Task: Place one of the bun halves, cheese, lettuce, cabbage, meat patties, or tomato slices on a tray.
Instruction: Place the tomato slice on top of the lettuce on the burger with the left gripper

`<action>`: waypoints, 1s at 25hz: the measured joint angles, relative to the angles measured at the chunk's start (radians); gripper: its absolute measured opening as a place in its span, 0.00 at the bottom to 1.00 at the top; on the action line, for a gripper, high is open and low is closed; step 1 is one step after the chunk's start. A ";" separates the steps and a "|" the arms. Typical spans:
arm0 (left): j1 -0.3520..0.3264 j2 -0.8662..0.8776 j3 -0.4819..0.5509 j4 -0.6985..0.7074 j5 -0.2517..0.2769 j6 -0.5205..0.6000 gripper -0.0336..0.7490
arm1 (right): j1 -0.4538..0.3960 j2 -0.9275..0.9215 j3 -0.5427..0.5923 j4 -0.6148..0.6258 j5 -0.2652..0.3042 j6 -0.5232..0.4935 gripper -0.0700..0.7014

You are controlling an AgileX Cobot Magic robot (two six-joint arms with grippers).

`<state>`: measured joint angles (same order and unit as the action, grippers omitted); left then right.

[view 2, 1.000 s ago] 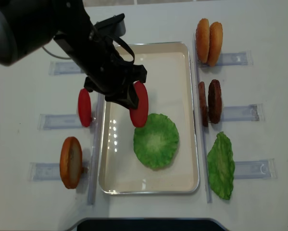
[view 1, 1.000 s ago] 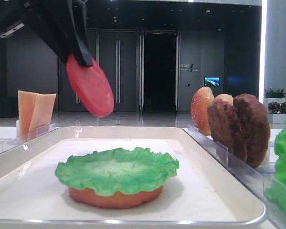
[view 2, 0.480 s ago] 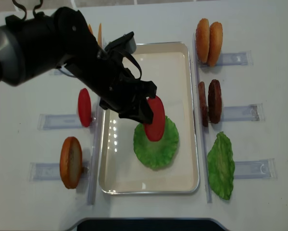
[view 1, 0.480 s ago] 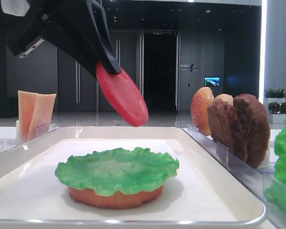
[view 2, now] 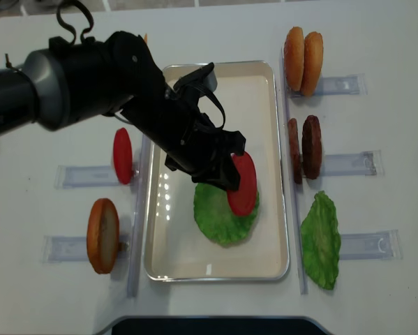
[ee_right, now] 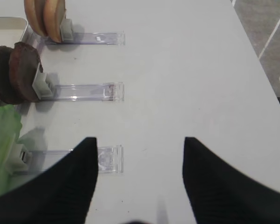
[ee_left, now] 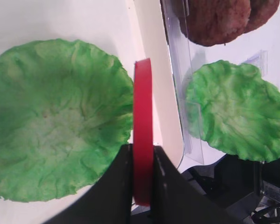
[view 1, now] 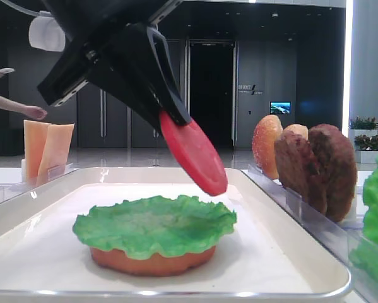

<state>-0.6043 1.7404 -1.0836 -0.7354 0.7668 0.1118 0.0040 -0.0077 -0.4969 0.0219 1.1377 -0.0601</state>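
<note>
Tomato slice [view 1: 194, 154] clamped in left gripper [ee_left: 142, 163]: smooth, matte red-pink, plastic look. Gripper fingers [ee_left: 118, 179] matte black. Lettuce [view 2: 222, 213] directly beneath the gripper: ruffled, crinkled bright green, slight sheen. Tray [view 2: 163, 258] under it: white, glossy raised rim, reflections visible. Meat patties [view 2: 305, 146] to the gripper's right: rough, bumpy, dark brown. Holder racks [ee_right: 81, 92] beside them: clear glossy plastic.
</note>
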 joint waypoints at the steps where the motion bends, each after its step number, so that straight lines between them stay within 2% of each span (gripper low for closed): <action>1: 0.000 0.001 0.000 0.000 0.000 0.000 0.12 | 0.000 0.000 0.000 0.000 0.000 0.000 0.63; 25: 0.000 0.032 0.000 0.008 0.002 0.000 0.12 | 0.000 0.000 0.000 0.000 0.000 0.000 0.63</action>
<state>-0.6043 1.7726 -1.0836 -0.7270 0.7685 0.1122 0.0040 -0.0077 -0.4969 0.0219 1.1377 -0.0601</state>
